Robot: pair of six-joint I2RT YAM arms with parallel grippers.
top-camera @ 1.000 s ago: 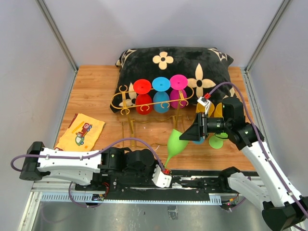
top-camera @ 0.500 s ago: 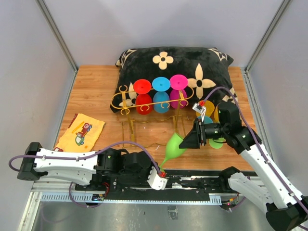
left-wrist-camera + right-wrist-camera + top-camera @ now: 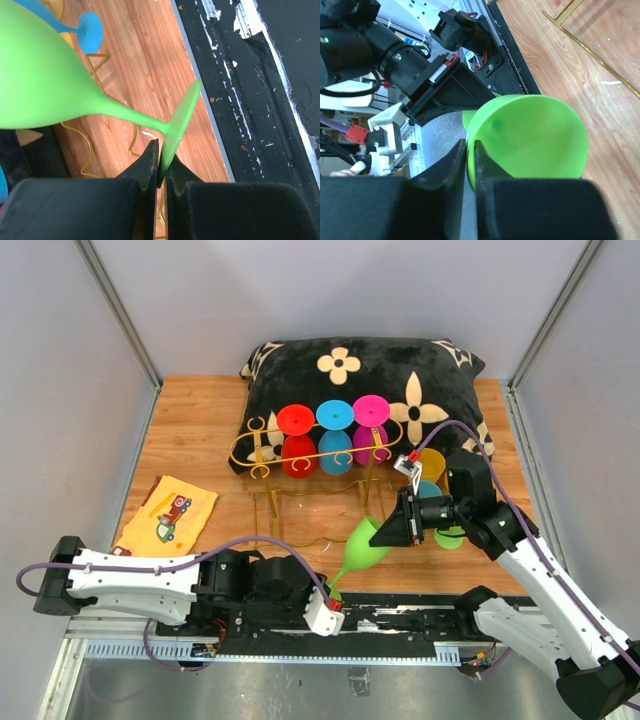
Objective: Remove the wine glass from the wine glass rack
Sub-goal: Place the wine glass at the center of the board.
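Observation:
A green wine glass hangs tilted above the table's near edge, off the gold wire wine glass rack. My left gripper is shut on its round foot; in the left wrist view the foot sits edge-on between the jaws of that gripper. My right gripper is shut on the bowl's rim; in the right wrist view the gripper has one finger inside the green bowl and one outside. Red, blue and pink glasses hang in the rack.
The rack leans on a black flowered pillow at the back. A yellow printed cloth lies at the left. More glasses, blue, yellow and green, lie behind my right arm. A black rail runs along the near edge.
My right gripper moved left and down to the green glass and shut on its rim. The left gripper, holding the foot, drifted slightly left with the glass.

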